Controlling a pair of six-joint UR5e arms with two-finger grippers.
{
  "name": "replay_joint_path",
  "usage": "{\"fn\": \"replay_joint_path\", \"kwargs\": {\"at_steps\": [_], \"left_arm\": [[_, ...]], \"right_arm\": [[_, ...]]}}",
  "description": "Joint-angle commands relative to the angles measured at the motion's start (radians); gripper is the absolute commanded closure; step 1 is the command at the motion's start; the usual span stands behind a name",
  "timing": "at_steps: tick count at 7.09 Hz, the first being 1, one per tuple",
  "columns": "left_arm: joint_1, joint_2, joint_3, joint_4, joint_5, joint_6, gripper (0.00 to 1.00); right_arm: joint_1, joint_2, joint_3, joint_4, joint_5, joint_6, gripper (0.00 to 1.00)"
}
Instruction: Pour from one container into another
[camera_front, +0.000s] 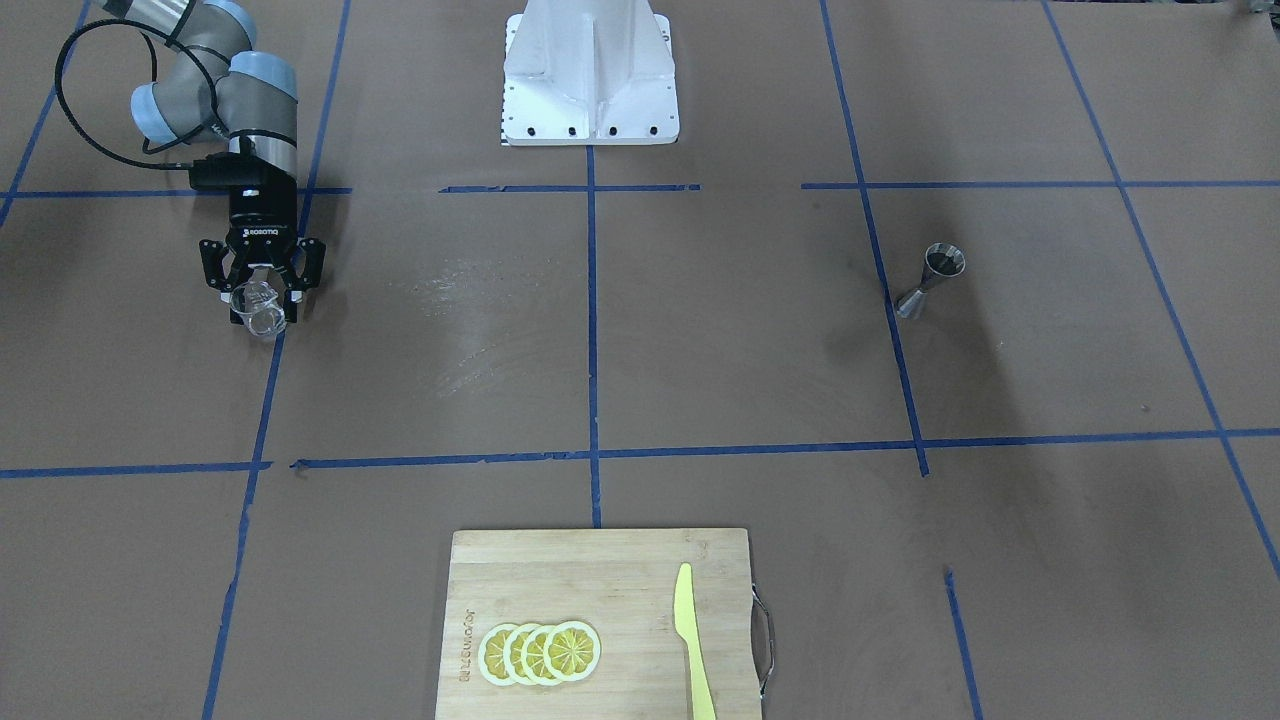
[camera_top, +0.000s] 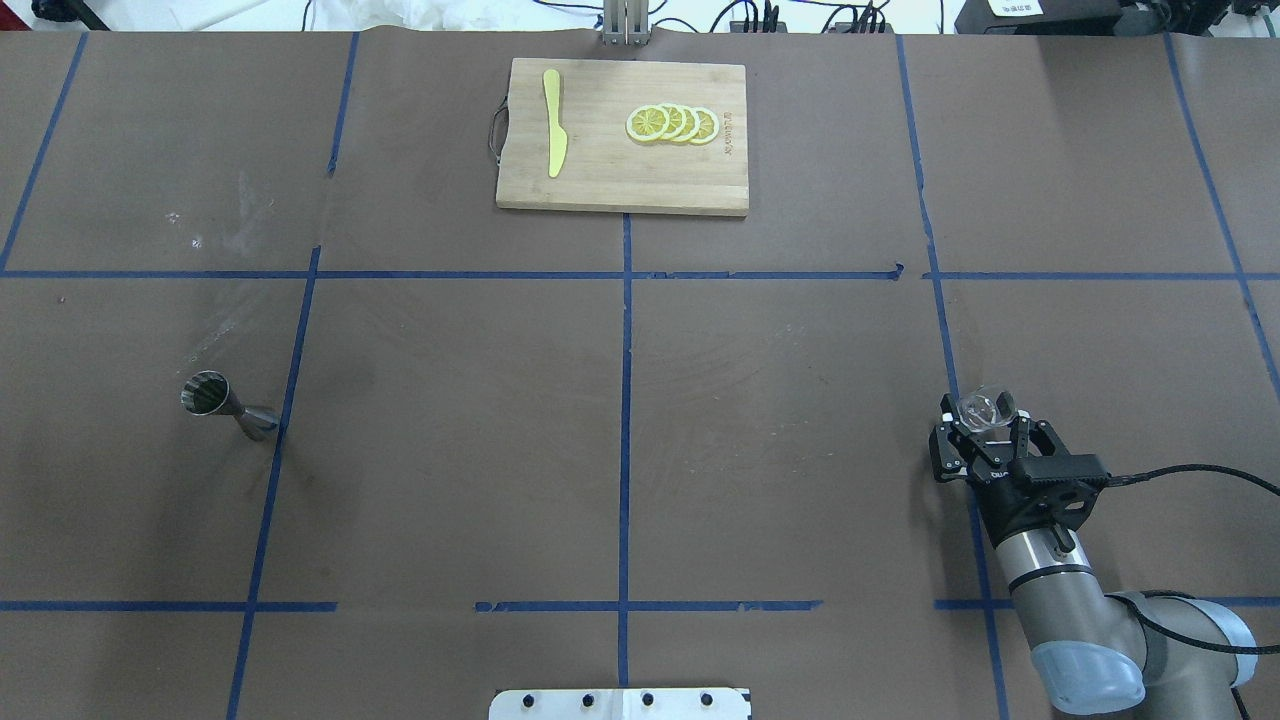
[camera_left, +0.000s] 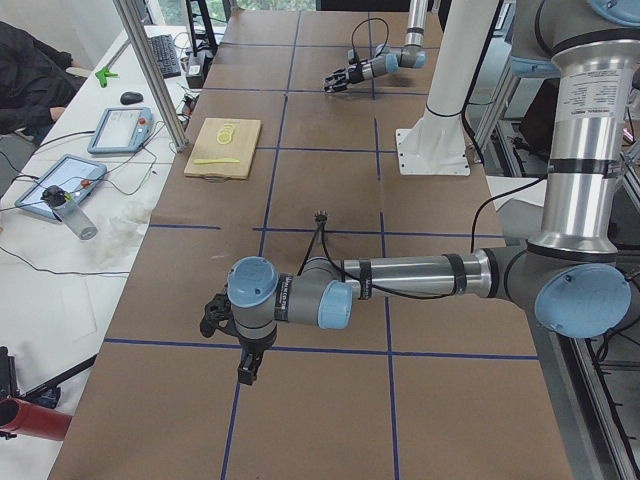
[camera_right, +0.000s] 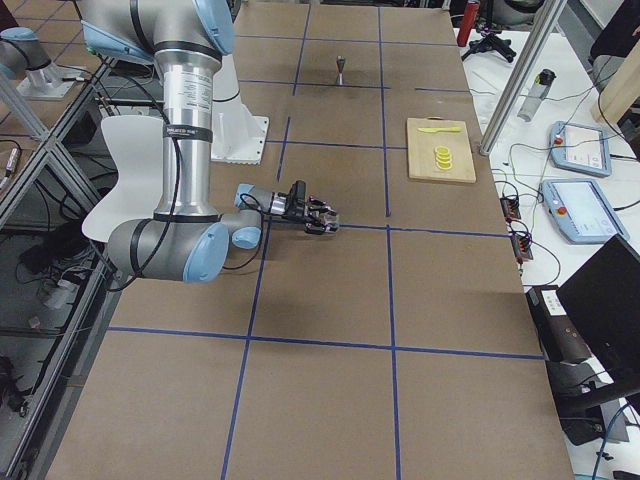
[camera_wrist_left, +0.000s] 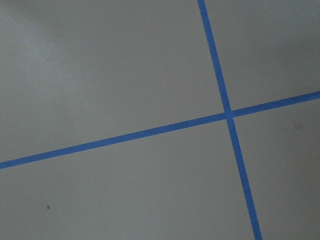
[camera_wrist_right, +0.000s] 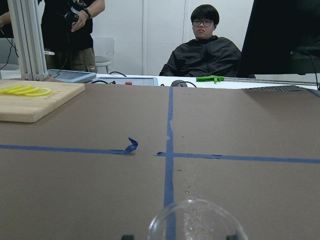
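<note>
Now | right gripper opening around glass, low at robot's right side | jigger upright, well apart at far left | left gripper: grip cannot tell | risk: long carry could let smooth glass slip or slosh; narrow jigger mouth invites spill, any nudge may topple it

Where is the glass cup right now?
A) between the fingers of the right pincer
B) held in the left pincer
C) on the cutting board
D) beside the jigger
A: the glass cup sits between the fingers of the right pincer, far from the jigger.
</note>
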Motion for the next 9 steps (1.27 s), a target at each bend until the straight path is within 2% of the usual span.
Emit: {"fn": "replay_joint_path", "kwargs": {"at_steps": [1, 5, 9], "left_arm": [[0.000, 0.000, 0.003, -0.005, 0.000, -0.002, 0.00], [0.000, 0.000, 0.000, -0.007, 0.000, -0.002, 0.00], [0.000, 0.000, -0.002, -0.011, 0.000, -0.004, 0.00]], "right_arm": [[0.000, 0.002, -0.001, 0.000, 0.000, -0.001, 0.00], [0.006, -0.007, 0.014, 0.003, -0.003, -0.036, 0.00], [0.017, -0.015, 0.143, 0.002, -0.035, -0.177, 0.00]]}}
